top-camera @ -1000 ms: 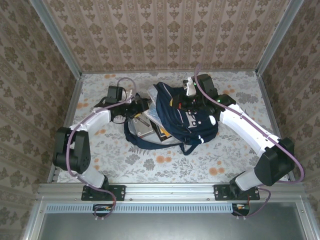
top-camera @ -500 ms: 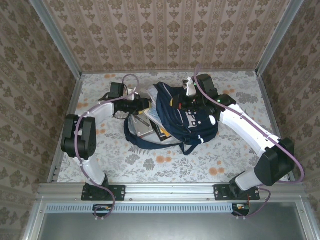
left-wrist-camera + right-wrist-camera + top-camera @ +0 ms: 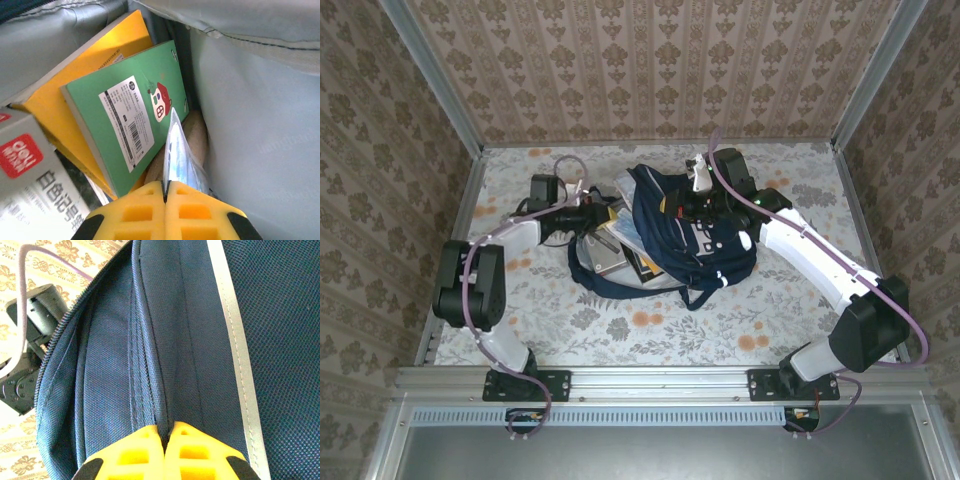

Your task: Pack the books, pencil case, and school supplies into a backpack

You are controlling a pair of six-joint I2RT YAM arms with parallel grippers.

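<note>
Newly pinching thin grey-clear plastic piece (image 3: 176, 150) with left gripper (image 3: 165, 192) inside navy-blue fabric backpack (image 3: 115, 365); clamping its fabric with right gripper (image 3: 166, 434); likely pulling the piece back left.

The top camera looks steeply down from above the near edge across the whole bench (image 3: 650, 330). Both wrist cameras sit close to the backpack (image 3: 720, 262), shared by all views.

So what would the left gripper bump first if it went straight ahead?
Probably the tan pencil case, just past the clear piece pinched in the left gripper; the green book lies close beside. Depth is unclear.
</note>
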